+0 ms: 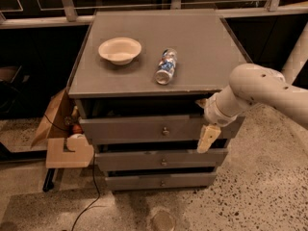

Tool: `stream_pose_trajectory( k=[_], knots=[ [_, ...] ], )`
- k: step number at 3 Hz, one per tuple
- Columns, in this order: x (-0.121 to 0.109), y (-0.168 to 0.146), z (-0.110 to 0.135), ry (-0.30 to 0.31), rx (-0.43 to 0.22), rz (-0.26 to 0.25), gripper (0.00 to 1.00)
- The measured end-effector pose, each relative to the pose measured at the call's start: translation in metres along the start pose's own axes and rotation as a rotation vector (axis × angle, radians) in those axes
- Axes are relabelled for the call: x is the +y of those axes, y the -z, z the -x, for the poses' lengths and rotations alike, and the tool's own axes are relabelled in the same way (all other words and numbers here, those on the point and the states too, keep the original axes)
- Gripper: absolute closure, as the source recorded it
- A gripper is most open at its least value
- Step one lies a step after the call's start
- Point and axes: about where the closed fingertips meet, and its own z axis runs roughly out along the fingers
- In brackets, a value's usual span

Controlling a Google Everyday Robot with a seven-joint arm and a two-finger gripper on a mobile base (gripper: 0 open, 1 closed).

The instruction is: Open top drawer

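Top drawer (125,128) is sitting directly under the cabinet top (202,42), its long front running left to right. Its right end is lying just behind the gripper (208,138), which is hanging pointed downward in front of that corner. The drawer's small round knob (165,130) is sitting to the left of the gripper at roughly the same height and apart from it, so the coming pull is probably depending on the gripper travelling leftward along the front. A dark gap is showing above the drawer front, though how far out the drawer is standing is hard to read. The arm (269,88) is covering the drawer's right edge. The gripper is open. Up and left of the gripper, a bowl (120,49) and a can (166,66) are resting on the cabinet top; below it, two lower drawers (144,160) are showing their own knobs
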Motion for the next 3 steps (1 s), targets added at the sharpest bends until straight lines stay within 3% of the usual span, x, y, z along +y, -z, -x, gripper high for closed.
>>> stream_pose_trajectory(
  k=[3],
  knots=[
    [-0.017, -0.031, -0.028, -0.033, 0.084, 0.008, 0.0]
  ],
)
